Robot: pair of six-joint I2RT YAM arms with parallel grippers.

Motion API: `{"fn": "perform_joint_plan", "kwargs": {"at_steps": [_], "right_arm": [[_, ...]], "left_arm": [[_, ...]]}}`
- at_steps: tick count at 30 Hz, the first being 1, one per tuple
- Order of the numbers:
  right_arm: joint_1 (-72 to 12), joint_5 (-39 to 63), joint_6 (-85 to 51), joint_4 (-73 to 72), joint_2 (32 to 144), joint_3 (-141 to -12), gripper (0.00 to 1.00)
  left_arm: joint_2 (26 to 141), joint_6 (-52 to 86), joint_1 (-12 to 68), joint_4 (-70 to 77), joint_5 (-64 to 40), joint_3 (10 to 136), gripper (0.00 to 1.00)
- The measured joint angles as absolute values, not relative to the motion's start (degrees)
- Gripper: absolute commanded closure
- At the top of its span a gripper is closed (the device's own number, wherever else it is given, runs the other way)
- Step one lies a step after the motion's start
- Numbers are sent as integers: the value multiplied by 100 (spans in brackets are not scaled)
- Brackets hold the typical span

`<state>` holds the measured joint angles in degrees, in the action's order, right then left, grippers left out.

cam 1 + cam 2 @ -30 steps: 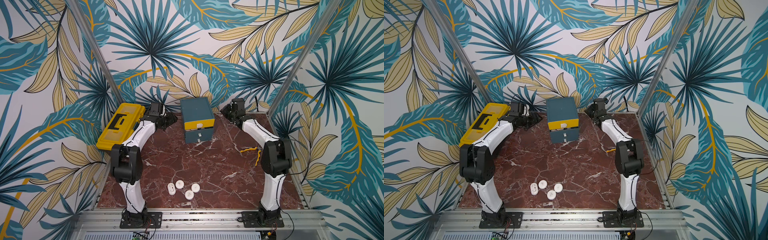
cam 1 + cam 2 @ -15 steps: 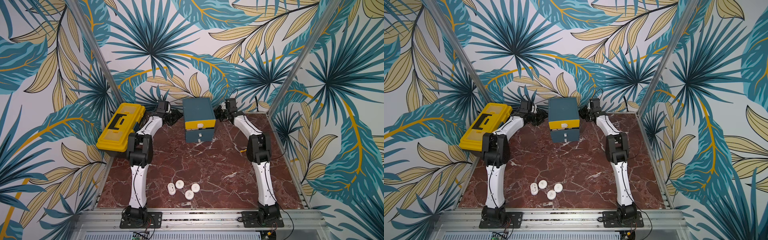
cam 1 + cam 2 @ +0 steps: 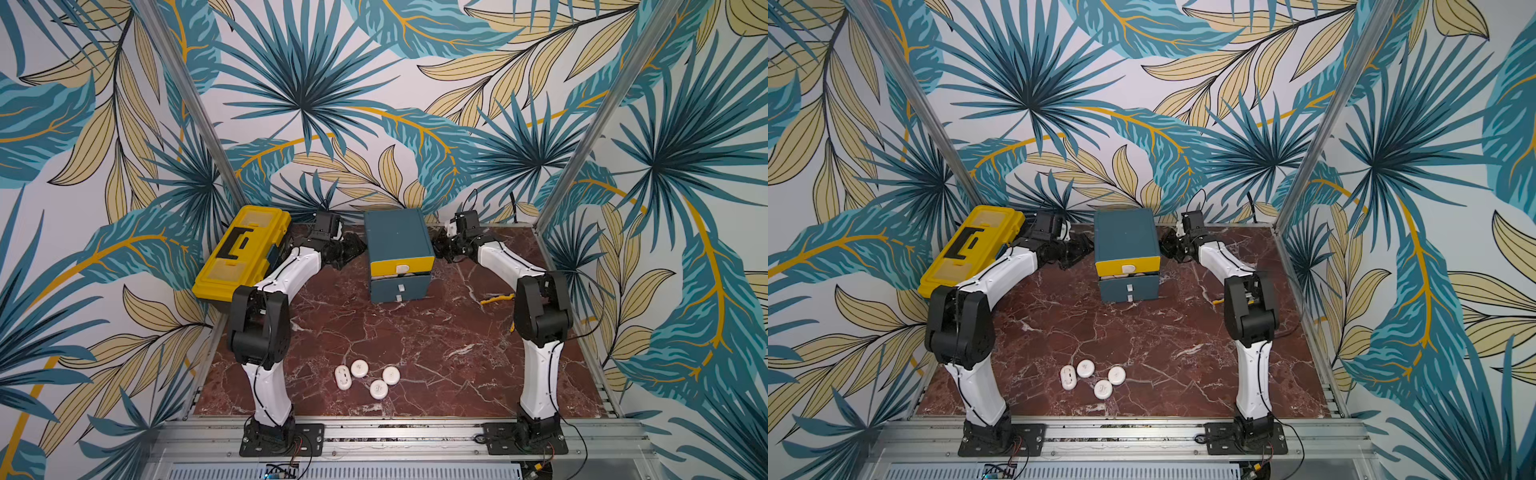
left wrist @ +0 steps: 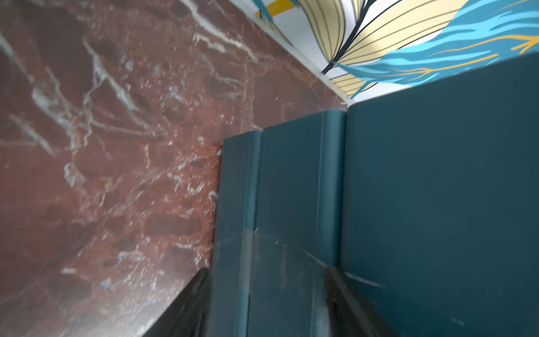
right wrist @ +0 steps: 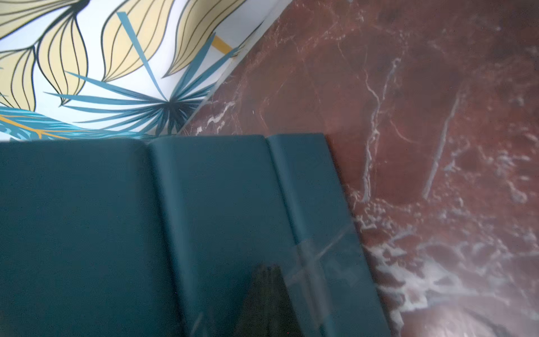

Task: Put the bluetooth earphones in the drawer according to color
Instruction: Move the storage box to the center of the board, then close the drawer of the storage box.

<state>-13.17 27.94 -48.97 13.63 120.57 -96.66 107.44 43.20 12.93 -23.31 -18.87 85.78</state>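
Arms brace the drawer (image 3: 397, 245): left gripper (image 4: 267, 271) parted astride its side, right gripper (image 5: 266, 267) pinched empty; the cabinet needs pulling further forward next.

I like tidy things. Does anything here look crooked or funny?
Yes. The teal drawer cabinet sits a bit crooked on the table, and just under its yellow front pale earphone cases peek out, so a drawer isn't fully shut. Yellow pliers lie half hidden behind the right arm.
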Motion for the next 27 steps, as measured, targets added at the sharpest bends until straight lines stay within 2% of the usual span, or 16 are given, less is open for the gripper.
{"fn": "perform_joint_plan", "kwargs": {"at_steps": [10,14,17,20,22,27], "right_arm": [[-1662,2342,-4659,1404,10639,-8088,97],[-1813,1905,-4464,1789,9974,-7564,79],[-2078,1234,-4298,2193,9277,-7319,76],[-2344,858,-4239,2316,8418,-6976,77],[-2528,674,-4237,2268,7758,-6641,80],[-2899,261,-4418,2191,6436,-5478,97]], "left_arm": [[9577,4248,1643,-2257,-1247,7290,34],[9122,3975,1793,-2683,-1127,7170,32],[8739,3710,1874,-2993,-1037,7251,32],[8536,3347,1848,-3400,-1050,7745,34],[8517,3063,1857,-3629,-1098,8394,40],[8713,2593,1938,-3892,-1590,10027,57]]}}
